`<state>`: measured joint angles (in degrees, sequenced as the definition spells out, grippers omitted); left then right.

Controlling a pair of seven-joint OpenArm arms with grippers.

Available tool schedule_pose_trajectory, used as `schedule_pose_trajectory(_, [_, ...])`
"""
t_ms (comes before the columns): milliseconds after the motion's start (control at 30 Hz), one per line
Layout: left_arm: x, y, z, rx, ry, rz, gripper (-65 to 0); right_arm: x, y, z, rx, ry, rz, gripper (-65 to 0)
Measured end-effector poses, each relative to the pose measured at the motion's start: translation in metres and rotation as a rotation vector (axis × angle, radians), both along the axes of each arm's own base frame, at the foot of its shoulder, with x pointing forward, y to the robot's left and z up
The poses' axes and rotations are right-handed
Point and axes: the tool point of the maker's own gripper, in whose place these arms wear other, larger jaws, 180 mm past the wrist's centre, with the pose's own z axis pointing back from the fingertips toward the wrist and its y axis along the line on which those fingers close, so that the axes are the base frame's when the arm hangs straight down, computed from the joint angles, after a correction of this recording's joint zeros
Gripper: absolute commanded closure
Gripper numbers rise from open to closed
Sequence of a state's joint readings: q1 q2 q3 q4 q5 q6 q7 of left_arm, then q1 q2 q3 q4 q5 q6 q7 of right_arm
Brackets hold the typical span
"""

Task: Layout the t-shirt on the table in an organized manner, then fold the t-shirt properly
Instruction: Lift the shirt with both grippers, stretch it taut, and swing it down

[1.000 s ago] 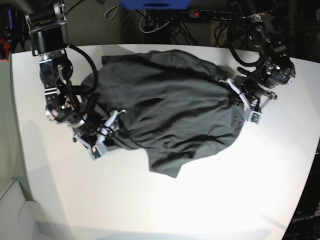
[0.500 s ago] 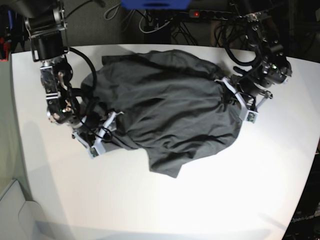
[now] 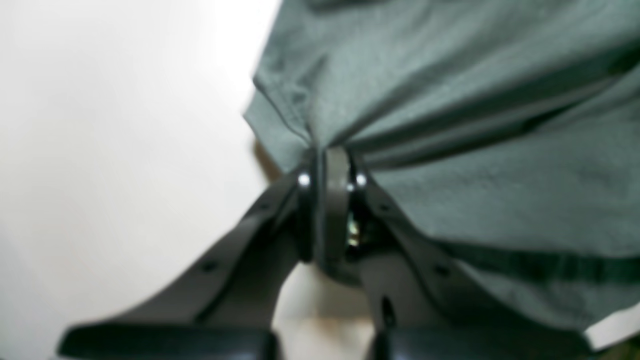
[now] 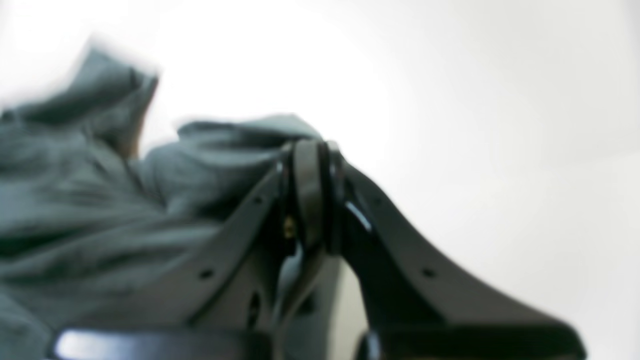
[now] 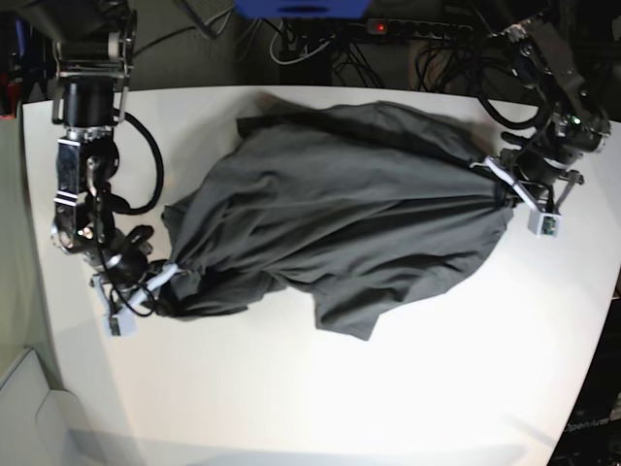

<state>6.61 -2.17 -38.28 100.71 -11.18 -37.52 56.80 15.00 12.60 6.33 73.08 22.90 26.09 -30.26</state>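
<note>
The dark grey t-shirt (image 5: 340, 214) lies on the white table (image 5: 340, 408), pulled taut between both grippers with folds running across it. At the shirt's right edge in the base view, my left gripper (image 5: 505, 184) is shut on a bunched bit of cloth. The left wrist view shows its fingertips (image 3: 330, 165) pinching the t-shirt (image 3: 475, 100) well above the table (image 3: 100, 125). At the shirt's left end, my right gripper (image 5: 167, 277) is shut on gathered cloth. In the right wrist view its jaws (image 4: 310, 150) stand closed against a fold of the t-shirt (image 4: 75, 210).
Cables and a power strip (image 5: 408, 29) run behind the table's far edge, beside a blue object (image 5: 301, 8). A pale grey surface (image 5: 19, 408) sits below the table's front-left corner. Bare table (image 4: 475, 100) surrounds the shirt.
My right gripper has closed on the shirt's left end. Both arms have moved outward, away from each other, and the shirt is stretched wider between them.
</note>
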Motion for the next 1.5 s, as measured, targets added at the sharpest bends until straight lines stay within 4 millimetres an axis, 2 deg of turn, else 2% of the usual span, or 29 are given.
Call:
schedule_pose_trajectory(67, [0.000,-0.001,0.006,0.007,-0.015,0.000,-0.6,0.001,-0.017,0.023,0.025,-0.069,-0.062,-0.3])
schedule_pose_trajectory(167, [0.000,0.010,0.020,0.002,-0.064,0.042,-0.6,-0.007,-0.042,0.057,0.049,-0.179,-0.166,-0.4])
schedule_pose_trajectory(267, [0.001,0.015,0.033,-0.038,-0.120,0.063,-0.6,-0.030,-0.068,0.066,0.061,-0.215,-0.262,-0.4])
schedule_pose_trajectory(367, [0.002,0.017,0.041,-0.081,-0.160,0.072,-0.6,-0.058,-0.095,0.059,0.070,-0.210,-0.372,-0.4])
schedule_pose_trajectory(500, [-0.001,0.017,0.040,-0.106,-0.165,0.072,-0.6,-0.092,-0.124,0.032,0.084,-0.148,-0.485,-0.4])
schedule_pose_trajectory(667, [-0.013,0.012,0.029,-0.125,-0.125,0.069,-0.6,-0.123,-0.129,0.003,0.066,-0.061,-0.507,-0.4])
schedule_pose_trajectory(733, [-0.014,0.011,0.029,-0.135,-0.129,0.069,-0.6,-0.133,-0.131,0.000,0.060,-0.050,-0.516,-0.4])
schedule_pose_trajectory(800, [-0.018,0.011,0.027,-0.138,-0.124,0.068,-0.6,-0.146,-0.142,0.001,0.064,-0.058,-0.565,-0.4])
schedule_pose_trajectory(900, [-0.022,0.011,0.023,-0.137,-0.108,0.069,-0.6,-0.154,-0.146,-0.005,0.057,-0.031,-0.588,-0.5])
schedule_pose_trajectory(1000, [-0.021,0.011,0.025,-0.133,-0.111,0.067,-0.6,-0.146,-0.143,0.003,0.039,-0.049,-0.560,-0.5])
schedule_pose_trajectory(1133, [-0.008,0.012,0.041,-0.112,-0.156,0.059,-0.6,-0.108,-0.127,0.045,0.028,-0.170,-0.488,-1.0])
schedule_pose_trajectory(1267, [0.030,0.011,0.082,-0.111,-0.300,0.056,-0.6,-0.073,-0.105,0.081,0.027,-0.242,-0.401,-3.4])
schedule_pose_trajectory(1500, [0.094,-0.012,0.148,-0.116,-0.477,-0.038,-0.6,-0.020,-0.100,0.150,0.007,-0.354,-0.337,-3.5])
